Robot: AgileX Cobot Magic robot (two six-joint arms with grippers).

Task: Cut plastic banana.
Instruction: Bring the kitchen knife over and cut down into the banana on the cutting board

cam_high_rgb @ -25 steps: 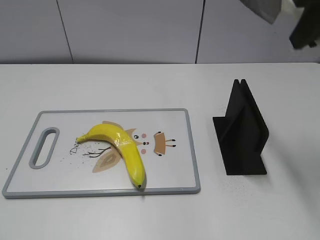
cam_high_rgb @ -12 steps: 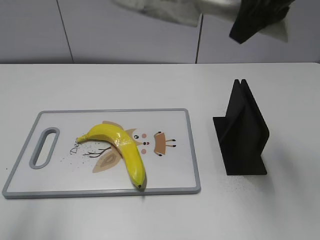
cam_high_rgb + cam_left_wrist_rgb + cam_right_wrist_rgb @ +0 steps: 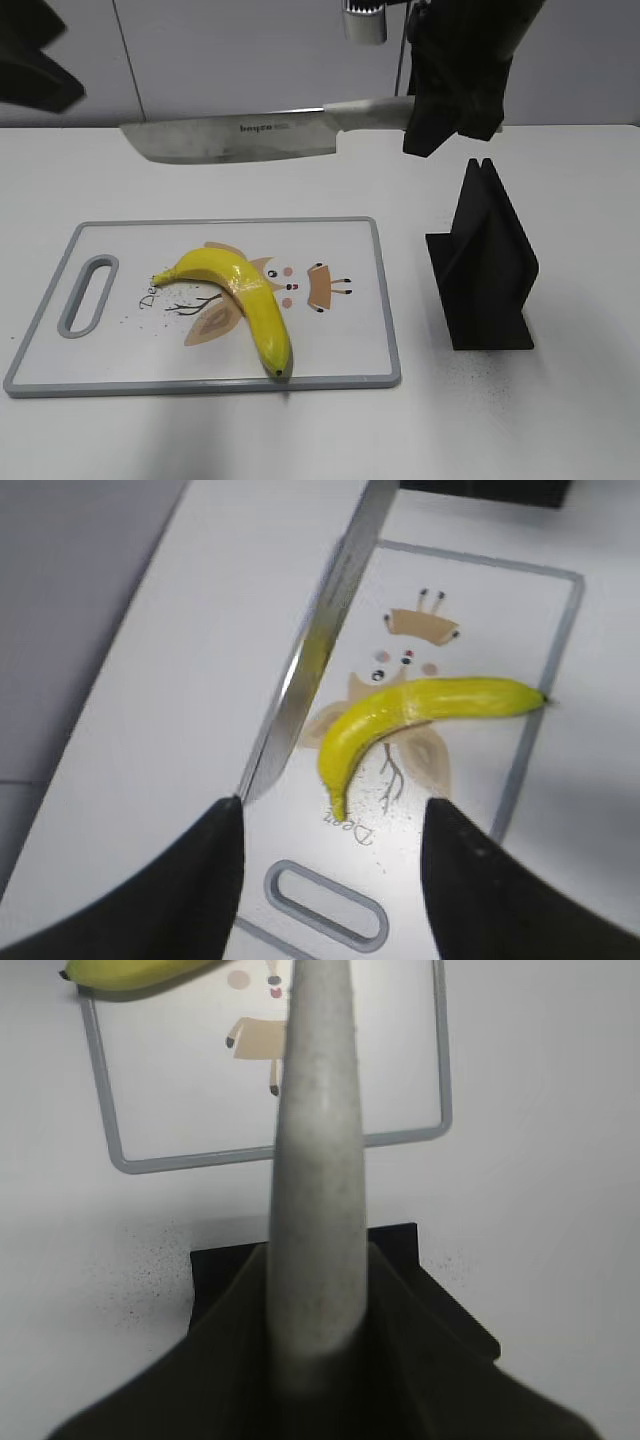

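Note:
A yellow plastic banana (image 3: 240,298) lies on a white cutting board (image 3: 340,340) with a grey rim; it also shows in the left wrist view (image 3: 410,715) and at the top edge of the right wrist view (image 3: 130,972). My right gripper (image 3: 440,105) is shut on the grey handle (image 3: 315,1190) of a knife, whose blade (image 3: 235,138) hangs level in the air above the board's far edge, pointing left. The blade also shows in the left wrist view (image 3: 320,645). My left gripper (image 3: 330,865) is open and empty, high above the board's handle end; part of it shows at the exterior view's top left (image 3: 30,55).
A black knife stand (image 3: 485,265) stands on the white table right of the board; it also shows under the handle in the right wrist view (image 3: 420,1290). The board has a handle slot (image 3: 88,295) at its left end. A grey wall runs behind the table.
My right gripper has come down and left from the top right corner, bringing the knife into full view above the board. My left gripper has entered at the top left. The banana has not moved.

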